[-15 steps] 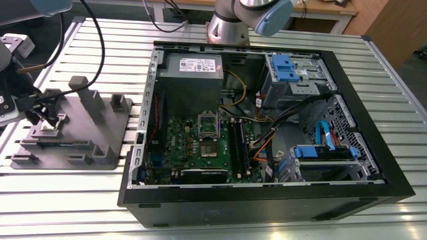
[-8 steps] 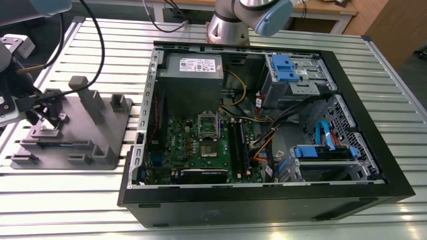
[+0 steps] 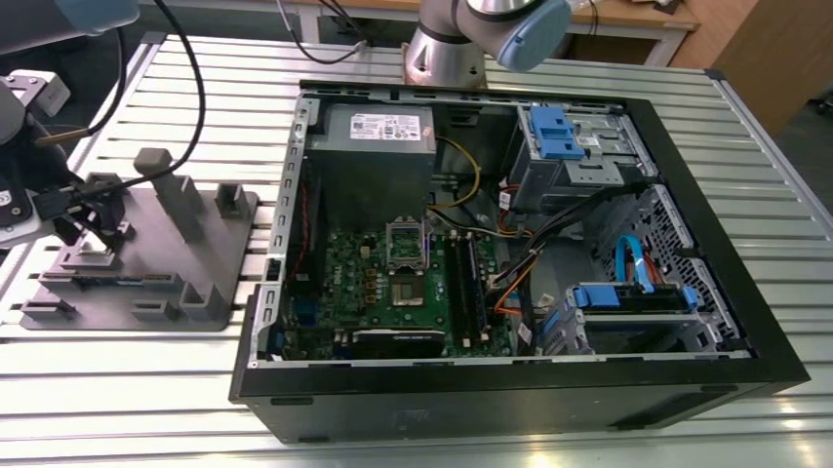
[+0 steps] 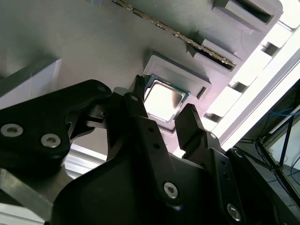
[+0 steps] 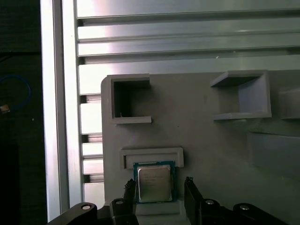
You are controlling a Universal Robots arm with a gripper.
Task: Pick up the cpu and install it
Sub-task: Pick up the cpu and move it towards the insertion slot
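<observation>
Gripper [image 5: 159,186] open, jaws flanking cpu [image 5: 153,182]; cpu lies in recess near fixture [image 5: 211,140] edge; ungripped; pickup, install both pending

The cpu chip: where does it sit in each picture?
Exterior view: too small to tell; look on the grey fixture plate, the shared landmark.
First wrist view: the cpu lies in a shallow pocket, flanked by the gripper.
Second wrist view: the cpu in that same pocket.

Jaws apart, flanking cpu [image 5: 153,183], slim gap each side; raised fixture lip [image 5: 152,154] hems one edge; tall posts [image 3: 170,195] nearby.
</observation>
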